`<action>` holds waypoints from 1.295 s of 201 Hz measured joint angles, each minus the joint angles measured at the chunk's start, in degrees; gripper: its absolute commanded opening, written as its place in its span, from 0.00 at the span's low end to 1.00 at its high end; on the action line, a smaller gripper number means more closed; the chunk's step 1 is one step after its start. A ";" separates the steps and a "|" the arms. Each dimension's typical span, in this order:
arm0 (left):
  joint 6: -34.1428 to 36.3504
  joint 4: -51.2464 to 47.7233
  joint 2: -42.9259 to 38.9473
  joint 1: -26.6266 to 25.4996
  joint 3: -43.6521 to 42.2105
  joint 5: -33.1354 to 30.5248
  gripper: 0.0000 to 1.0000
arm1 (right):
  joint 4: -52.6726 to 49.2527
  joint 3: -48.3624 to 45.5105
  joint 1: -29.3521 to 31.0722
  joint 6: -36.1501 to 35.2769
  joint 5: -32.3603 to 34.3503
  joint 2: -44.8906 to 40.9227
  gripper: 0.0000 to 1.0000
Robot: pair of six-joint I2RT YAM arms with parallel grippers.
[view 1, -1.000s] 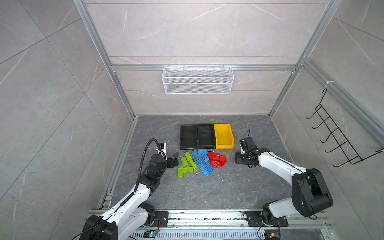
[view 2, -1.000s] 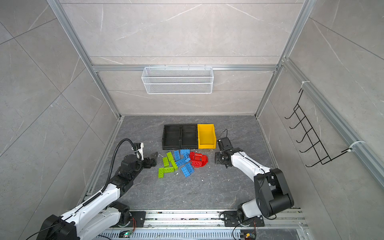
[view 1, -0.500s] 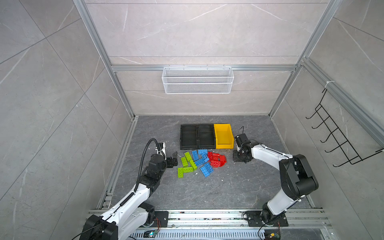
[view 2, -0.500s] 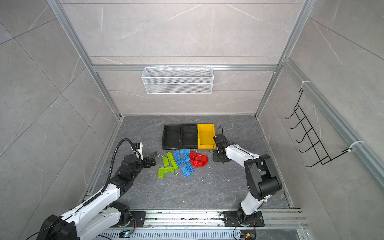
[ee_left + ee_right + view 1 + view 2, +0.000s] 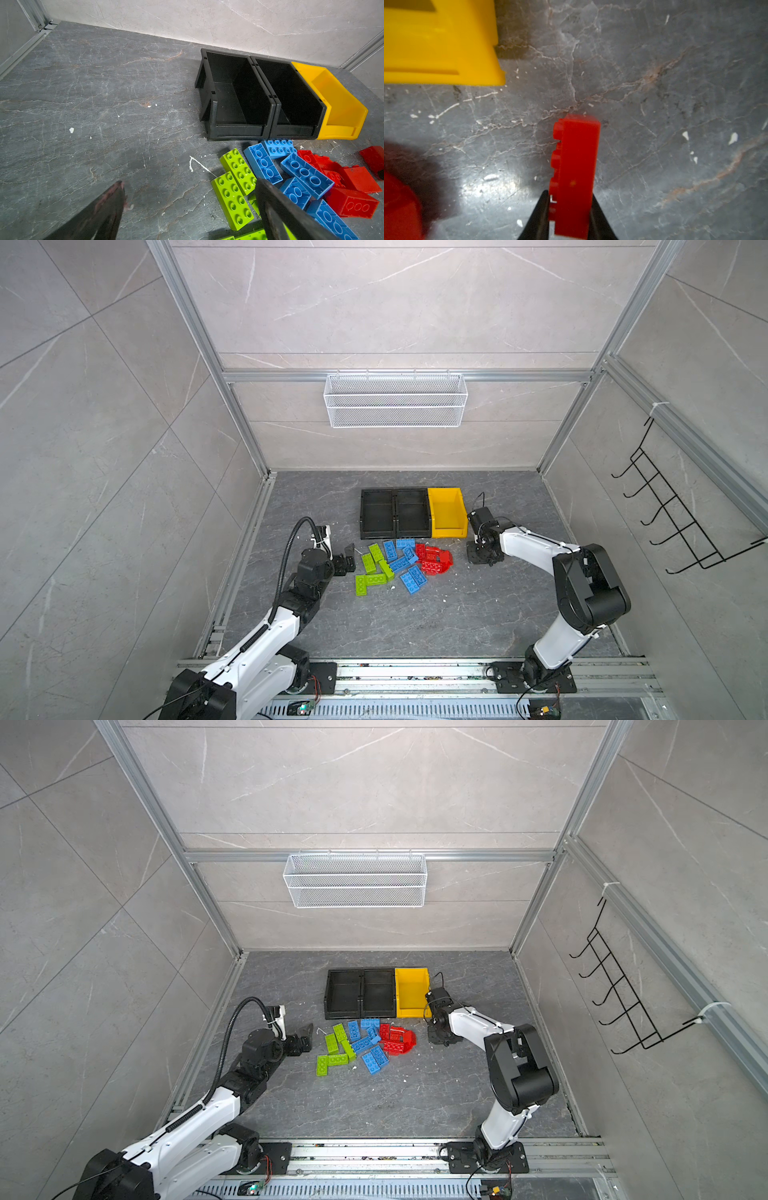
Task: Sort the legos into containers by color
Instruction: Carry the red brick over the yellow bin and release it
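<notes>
I have the right gripper [image 5: 569, 197] pinching a red brick [image 5: 576, 158] beside the yellow bin [image 5: 440, 52], probably for the drop. The left gripper [image 5: 189, 182] gapes empty, staged by the green bricks [image 5: 234, 187].

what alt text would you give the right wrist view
A red lego is pinched between the black tips of the right end effector, studs facing sideways, with the grey marbled table behind it. A corner of the yellow bin and the blurred edge of another red lego lie nearby.
</notes>
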 measured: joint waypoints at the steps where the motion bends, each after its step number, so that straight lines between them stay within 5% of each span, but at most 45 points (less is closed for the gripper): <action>1: 0.00 0.00 0.00 0.00 0.00 0.00 1.00 | 0.00 0.00 0.00 0.00 0.00 0.00 0.21; 131: 0.00 -0.66 -1.14 0.00 0.00 0.22 0.99 | 1.77 1.73 0.48 -0.68 -11.04 -13.86 0.21; 260: 0.02 -0.35 0.00 0.00 0.00 0.17 0.99 | 7.23 22.05 2.14 -4.83 -15.08 9.38 0.24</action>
